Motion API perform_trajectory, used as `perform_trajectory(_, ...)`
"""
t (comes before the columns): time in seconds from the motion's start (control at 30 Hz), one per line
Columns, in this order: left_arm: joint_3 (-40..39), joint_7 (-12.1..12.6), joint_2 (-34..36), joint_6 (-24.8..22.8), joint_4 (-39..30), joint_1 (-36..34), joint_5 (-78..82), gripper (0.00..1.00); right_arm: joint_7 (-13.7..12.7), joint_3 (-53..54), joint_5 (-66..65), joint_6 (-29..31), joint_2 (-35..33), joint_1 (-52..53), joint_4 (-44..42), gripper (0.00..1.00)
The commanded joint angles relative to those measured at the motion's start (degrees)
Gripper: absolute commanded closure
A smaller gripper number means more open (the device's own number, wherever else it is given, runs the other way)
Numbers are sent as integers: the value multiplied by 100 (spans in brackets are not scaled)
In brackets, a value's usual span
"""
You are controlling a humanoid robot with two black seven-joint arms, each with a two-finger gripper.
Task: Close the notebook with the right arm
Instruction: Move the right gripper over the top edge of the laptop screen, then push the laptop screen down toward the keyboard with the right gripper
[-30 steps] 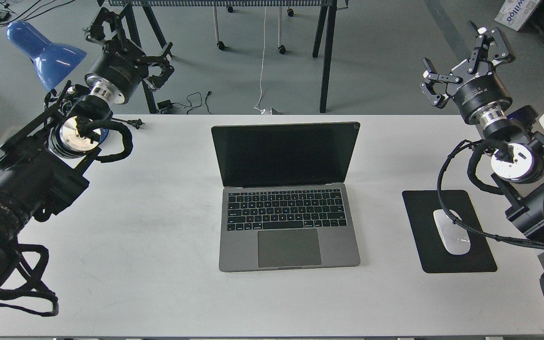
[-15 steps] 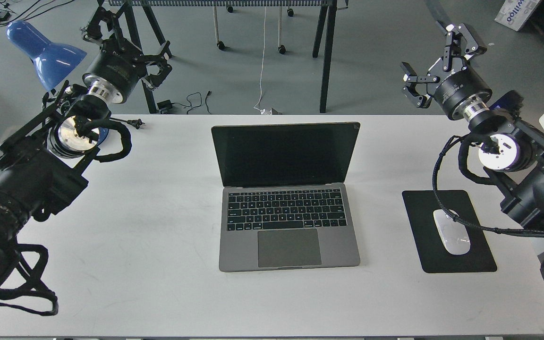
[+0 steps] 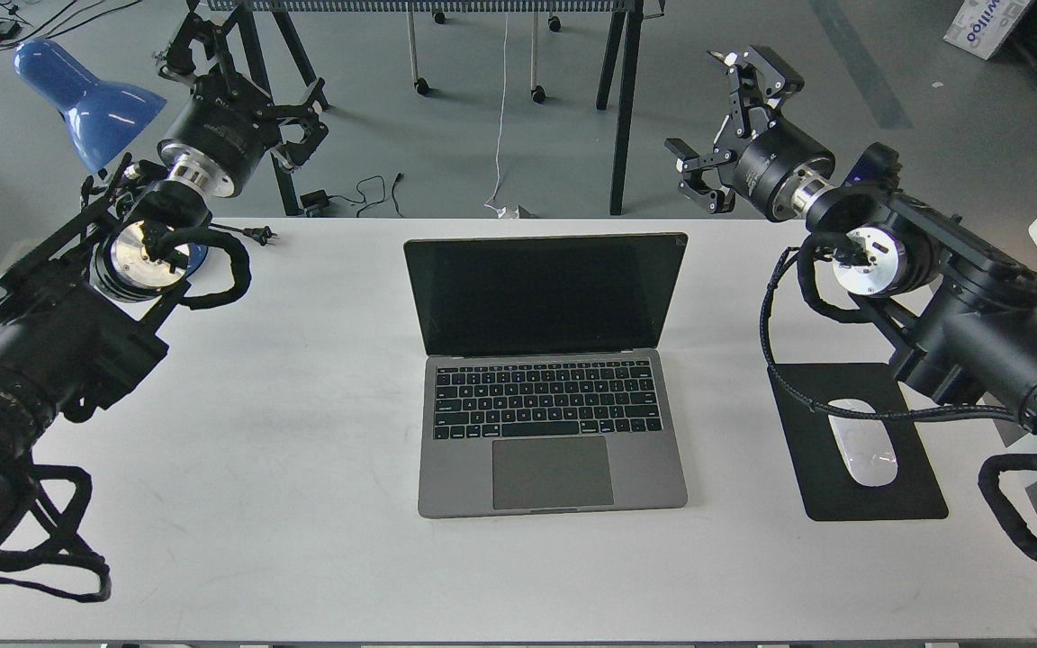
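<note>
The notebook (image 3: 547, 378) is a space-grey laptop lying open in the middle of the white table (image 3: 284, 468), its black screen upright and facing me. My right gripper (image 3: 718, 121) is open and empty. It hangs above the table's far edge, just right of the screen's top right corner and apart from it. My right arm (image 3: 933, 297) reaches in from the right, with a small blue part at the wrist. My left gripper (image 3: 244, 76) is open and empty, held high at the far left, far from the notebook.
A black mouse pad (image 3: 879, 495) with a white mouse (image 3: 862, 443) lies right of the notebook, under my right arm's cable. A blue lamp (image 3: 86, 99) stands at the far left. Table legs and cables stand on the floor beyond.
My right arm has swung left, bringing its open gripper from the far right to near the screen's top right corner. The left arm and the notebook have not moved.
</note>
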Motion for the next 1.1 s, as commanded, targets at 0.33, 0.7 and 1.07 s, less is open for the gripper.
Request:
perform_trajectory(0.33, 7, 9, 0, 0, 0, 0, 0, 0, -208, -445, 10, -92, 66, -21, 141, 0)
perform_trajectory(0.7, 16, 9, 0, 0, 0, 0, 0, 0, -200, -709, 19, -83, -496, -249, 1080, 0)
perform_trajectory(1.07, 16, 0, 0, 0, 0, 0, 9, 0, -182, -718, 10, -65, -1041, -706, 1811, 0)
